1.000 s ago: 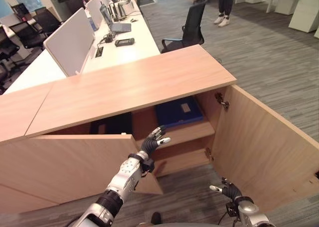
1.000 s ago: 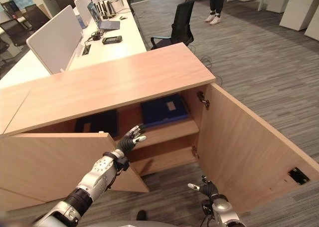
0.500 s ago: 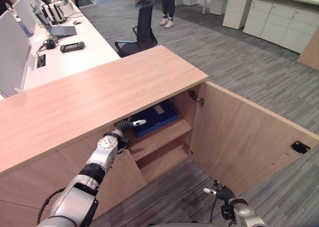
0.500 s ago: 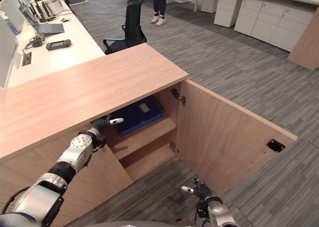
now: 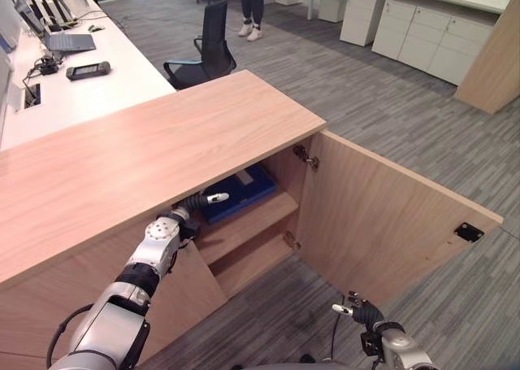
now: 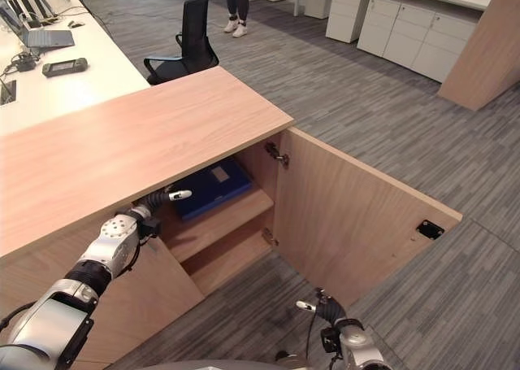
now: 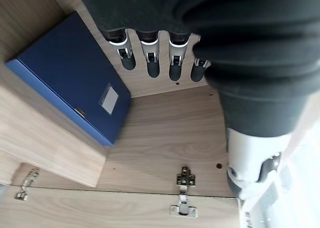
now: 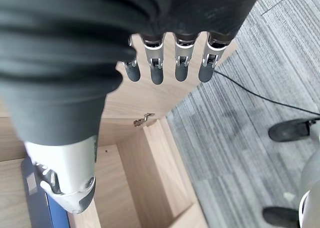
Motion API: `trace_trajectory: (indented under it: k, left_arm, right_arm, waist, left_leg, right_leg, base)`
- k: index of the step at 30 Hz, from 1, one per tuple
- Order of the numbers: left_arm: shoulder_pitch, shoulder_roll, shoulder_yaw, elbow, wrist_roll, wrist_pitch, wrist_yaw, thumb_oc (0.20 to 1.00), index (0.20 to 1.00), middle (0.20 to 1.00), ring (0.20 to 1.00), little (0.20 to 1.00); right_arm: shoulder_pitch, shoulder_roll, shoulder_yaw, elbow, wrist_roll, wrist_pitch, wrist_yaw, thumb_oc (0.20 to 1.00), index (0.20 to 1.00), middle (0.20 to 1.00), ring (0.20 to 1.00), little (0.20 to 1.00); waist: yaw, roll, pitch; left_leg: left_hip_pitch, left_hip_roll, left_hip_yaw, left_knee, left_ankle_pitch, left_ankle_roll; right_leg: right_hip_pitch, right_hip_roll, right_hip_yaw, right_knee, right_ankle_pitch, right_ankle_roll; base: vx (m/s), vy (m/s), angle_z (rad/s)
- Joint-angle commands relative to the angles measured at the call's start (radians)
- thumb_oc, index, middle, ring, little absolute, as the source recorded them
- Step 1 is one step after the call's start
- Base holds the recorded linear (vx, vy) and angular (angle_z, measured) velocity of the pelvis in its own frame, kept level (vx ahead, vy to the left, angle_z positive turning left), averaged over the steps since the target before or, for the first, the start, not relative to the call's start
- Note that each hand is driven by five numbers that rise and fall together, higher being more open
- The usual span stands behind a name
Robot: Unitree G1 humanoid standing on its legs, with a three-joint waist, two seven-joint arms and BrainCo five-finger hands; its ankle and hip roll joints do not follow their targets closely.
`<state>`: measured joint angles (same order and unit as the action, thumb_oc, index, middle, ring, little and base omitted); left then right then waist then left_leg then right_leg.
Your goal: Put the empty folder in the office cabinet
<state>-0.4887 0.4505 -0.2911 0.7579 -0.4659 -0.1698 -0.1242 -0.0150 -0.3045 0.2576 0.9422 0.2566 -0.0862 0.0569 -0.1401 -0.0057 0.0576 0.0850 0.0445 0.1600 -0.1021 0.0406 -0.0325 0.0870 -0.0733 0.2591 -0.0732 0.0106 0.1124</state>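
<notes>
The flat blue folder (image 5: pixel 237 192) with a small pale label lay on the upper shelf inside the low light-wood office cabinet (image 5: pixel 162 142), close to the hinged side wall. The cabinet's right-hand wooden door (image 5: pixel 390 224) stood swung wide open over the grey striped carpet (image 5: pixel 390 102). The robot's left hand (image 5: pixel 203 199) reached in just under the cabinet top, at the front of the opening, beside the folder but not touching it; its fingers (image 7: pixel 152 55) were straight and empty, and the wrist view showed the folder lying free on the shelf past them. The right hand (image 5: pixel 357 310) hung low by the open door's bottom edge, fingers (image 8: pixel 182 62) likewise stretched out and holding nothing. Behind the cabinet ran a long white desk (image 5: pixel 81 85) carrying a laptop (image 5: pixel 61 41) and a dark handset (image 5: pixel 88 69). A black office chair (image 5: pixel 203 49) stood beside it, and a person's legs in white shoes (image 5: pixel 248 30) showed at the far end of the room, near a row of white drawer units (image 5: pixel 406 32).
</notes>
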Motion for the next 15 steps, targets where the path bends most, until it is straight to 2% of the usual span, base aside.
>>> trace_trajectory:
  k: [1, 3, 5, 6, 7, 8, 10, 13, 15]
  left_arm:
    - [0.039, 0.066, 0.068, -0.061, -0.007, -0.071, 0.082, 1.0, 1.0, 1.0, 1.0, 1.0]
    - [0.133, 0.007, 0.039, -0.175, 0.024, -0.072, 0.075, 1.0, 1.0, 1.0, 1.0, 1.0]
    - [0.207, -0.047, 0.013, -0.251, 0.011, -0.065, 0.061, 1.0, 1.0, 1.0, 1.0, 1.0]
    - [0.229, -0.067, 0.0, -0.27, 0.01, -0.059, 0.051, 1.0, 1.0, 1.0, 1.0, 1.0]
    - [0.23, -0.067, -0.001, -0.271, 0.01, -0.058, 0.051, 1.0, 1.0, 1.0, 1.0, 1.0]
    - [0.285, -0.097, -0.029, -0.323, 0.0, -0.048, 0.025, 1.0, 1.0, 1.0, 1.0, 1.0]
    - [0.318, -0.119, -0.052, -0.343, -0.009, -0.033, 0.008, 1.0, 1.0, 1.0, 1.0, 1.0]
    - [0.35, -0.14, -0.087, -0.333, -0.025, -0.011, -0.018, 1.0, 1.0, 1.0, 1.0, 1.0]
    - [0.358, -0.149, -0.117, -0.309, -0.013, -0.002, -0.039, 1.0, 1.0, 1.0, 1.0, 1.0]
  right_arm:
    - [-0.023, 0.019, -0.025, 0.014, 0.04, -0.049, -0.023, 1.0, 1.0, 1.0, 1.0, 1.0]
    - [-0.026, 0.025, -0.042, 0.015, 0.031, -0.044, -0.03, 1.0, 1.0, 1.0, 1.0, 1.0]
    - [-0.031, 0.029, -0.056, 0.024, 0.02, -0.039, -0.041, 1.0, 1.0, 1.0, 1.0, 1.0]
    - [-0.031, 0.031, -0.059, 0.025, 0.017, -0.037, -0.043, 1.0, 1.0, 1.0, 1.0, 1.0]
    - [-0.03, 0.031, -0.059, 0.025, 0.017, -0.037, -0.043, 1.0, 1.0, 1.0, 1.0, 1.0]
    - [-0.03, 0.034, -0.065, 0.031, 0.006, -0.031, -0.048, 1.0, 1.0, 1.0, 1.0, 1.0]
    - [-0.032, 0.037, -0.065, 0.038, -0.003, -0.026, -0.055, 1.0, 1.0, 1.0, 1.0, 1.0]
    - [-0.036, 0.034, -0.053, 0.05, -0.007, -0.023, -0.059, 1.0, 1.0, 1.0, 1.0, 1.0]
    - [-0.034, 0.023, -0.058, 0.058, -0.004, -0.019, -0.059, 1.0, 1.0, 1.0, 1.0, 1.0]
  waist:
    - [0.091, -0.012, -0.021]
    - [0.108, -0.008, -0.01]
    - [0.13, 0.0, 0.001]
    - [0.133, 0.003, 0.004]
    - [0.131, 0.004, 0.002]
    - [0.135, 0.008, 0.007]
    - [0.139, 0.01, 0.009]
    - [0.139, 0.006, 0.009]
    - [0.123, 0.011, 0.01]
  left_leg:
    - [0.027, -0.01, -0.023, 0.015, -0.08, -0.007]
    - [0.035, -0.01, -0.017, 0.015, -0.084, -0.002]
    - [0.036, -0.005, -0.005, 0.015, -0.082, -0.001]
    - [0.036, -0.005, -0.001, 0.015, -0.082, 0.0]
    - [0.035, -0.005, -0.003, 0.015, -0.082, 0.0]
    - [0.036, -0.003, 0.008, 0.015, -0.085, 0.0]
    - [0.039, 0.0, 0.019, 0.015, -0.087, -0.003]
    - [0.036, 0.007, 0.028, 0.015, -0.084, -0.014]
    - [0.034, 0.011, 0.03, 0.015, -0.082, -0.03]
  right_leg:
    - [-0.079, -0.092, -0.154, 0.16, -0.028, 0.144]
    - [-0.092, -0.093, -0.212, 0.195, -0.022, 0.14]
    - [-0.109, -0.113, -0.329, 0.24, -0.009, 0.136]
    - [-0.113, -0.121, -0.373, 0.255, -0.007, 0.132]
    - [-0.113, -0.122, -0.375, 0.256, -0.007, 0.132]
    - [-0.13, -0.138, -0.459, 0.284, -0.004, 0.122]
    - [-0.131, -0.156, -0.52, 0.259, 0.003, 0.108]
    - [-0.126, -0.165, -0.538, 0.161, 0.035, 0.098]
    - [-0.126, -0.173, -0.487, 0.109, 0.054, 0.103]
  base:
    - [-0.07, 0.001, 0.03]
    - [-0.06, 0.003, 0.02]
    - [-0.07, 0.004, -0.06]
    - [-0.05, 0.003, -0.09]
    - [-0.04, -0.013, -0.04]
    - [-0.03, -0.036, -0.08]
    - [-0.01, -0.097, -0.01]
    - [0.0, -0.183, -0.1]
    - [0.01, -0.191, -0.11]
